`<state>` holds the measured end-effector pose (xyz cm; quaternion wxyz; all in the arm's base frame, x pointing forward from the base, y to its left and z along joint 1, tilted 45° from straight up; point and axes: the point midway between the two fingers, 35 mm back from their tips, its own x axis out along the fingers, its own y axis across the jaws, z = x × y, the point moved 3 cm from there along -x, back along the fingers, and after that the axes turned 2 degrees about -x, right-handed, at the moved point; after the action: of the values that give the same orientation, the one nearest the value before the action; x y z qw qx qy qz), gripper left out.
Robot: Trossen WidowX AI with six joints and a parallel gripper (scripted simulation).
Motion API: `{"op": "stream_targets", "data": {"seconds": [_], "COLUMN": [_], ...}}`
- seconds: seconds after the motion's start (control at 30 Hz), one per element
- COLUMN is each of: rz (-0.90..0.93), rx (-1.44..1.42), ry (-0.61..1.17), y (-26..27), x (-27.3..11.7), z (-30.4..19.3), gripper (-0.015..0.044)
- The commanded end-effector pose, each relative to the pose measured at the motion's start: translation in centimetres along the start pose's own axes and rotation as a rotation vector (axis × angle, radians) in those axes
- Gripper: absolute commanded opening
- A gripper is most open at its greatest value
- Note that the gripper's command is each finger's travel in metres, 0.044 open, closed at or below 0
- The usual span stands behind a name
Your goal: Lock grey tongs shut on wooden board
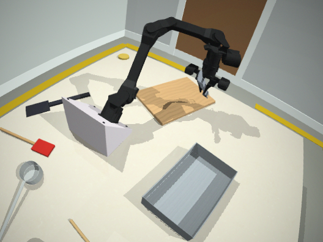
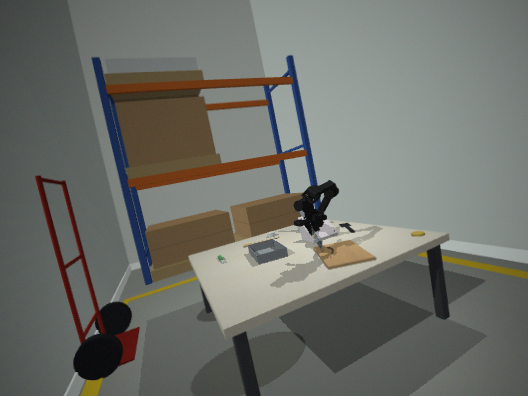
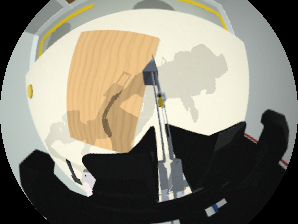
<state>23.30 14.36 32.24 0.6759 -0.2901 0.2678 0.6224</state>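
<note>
My gripper [image 1: 202, 90] [image 3: 158, 128] points down and is shut on the grey tongs [image 1: 200, 78] [image 2: 320, 243] [image 3: 150, 76]. In the wrist view the two tong arms run close together between the fingers. Their dark hinge block lies beyond the fingertips and their broad ends are back near the gripper body. In the top view the hinge end hangs lowest and the broad ends are higher. The tongs appear off the surface, near an edge of the wooden board [image 1: 165, 88] [image 2: 350, 256] [image 3: 100, 60]; the exact height is unclear. Whether the lock is engaged cannot be seen.
The roasting tin [image 1: 215, 159] [image 2: 272, 255] stands apart from the board and looks empty. The arm's pale base [image 1: 89, 131] is near the board. A black spatula [image 1: 38, 109], a red-headed spatula [image 1: 43, 147], a ladle [image 1: 31, 173] and a yellow disc [image 1: 123, 56] [image 2: 418, 233] lie around.
</note>
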Motion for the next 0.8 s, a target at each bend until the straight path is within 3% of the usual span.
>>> {"op": "stream_targets", "data": {"seconds": [0.0, 0.77], "rz": [-0.015, -0.055], "rx": [-0.167, -1.168], "ry": [-0.005, -0.030], "y": [0.9, 5.7], "x": [-0.3, -1.0], "z": [0.6, 3.1], "gripper": [-0.0150, -0.0150]}}
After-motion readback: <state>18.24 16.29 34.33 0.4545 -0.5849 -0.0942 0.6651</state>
